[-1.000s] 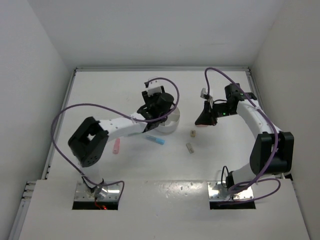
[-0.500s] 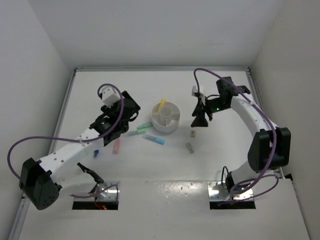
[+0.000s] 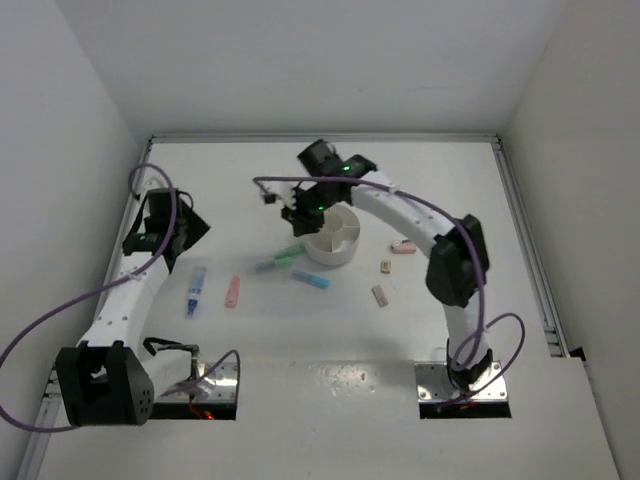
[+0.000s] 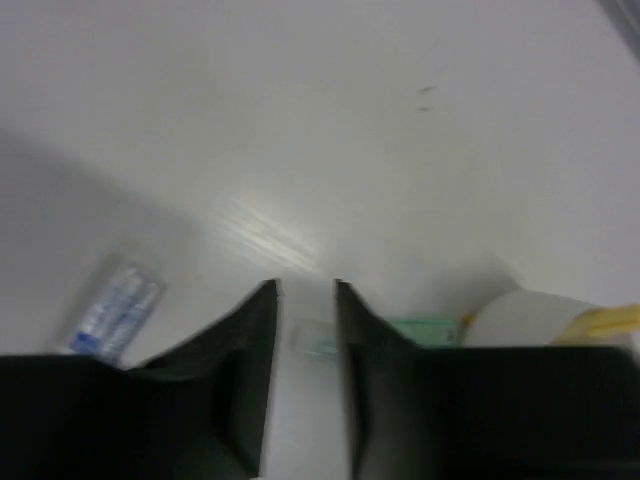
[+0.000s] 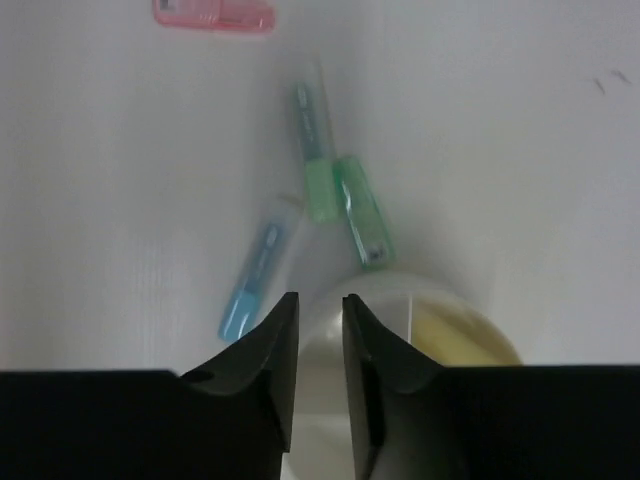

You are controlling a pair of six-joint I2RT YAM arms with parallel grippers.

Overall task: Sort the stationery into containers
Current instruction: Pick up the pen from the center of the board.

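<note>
The round white organiser [image 3: 340,245] stands mid-table, and a yellow marker [image 5: 455,340] lies in one wedge. My right gripper [image 3: 304,218] hovers over its left rim [image 5: 420,290], jaws close together and empty. Two green markers [image 3: 288,253] [image 5: 362,215], a light blue marker [image 3: 312,279] [image 5: 255,275] and a pink marker [image 3: 232,291] [image 5: 212,14] lie on the table beside the organiser. A blue marker [image 3: 195,290] [image 4: 115,312] lies further left. My left gripper [image 3: 190,230] [image 4: 306,290] is at the far left, above the table, jaws partly open and empty.
A pink eraser [image 3: 403,247], a tan block [image 3: 385,267] and a grey-tan block [image 3: 379,295] lie right of the organiser. White walls enclose the table on the left, back and right. The right arm's elbow [image 3: 455,262] hangs over the right half.
My right arm swung from the right side to over the organiser, and a pink eraser now lies where it was. My left arm swung away from the middle to the far left.
</note>
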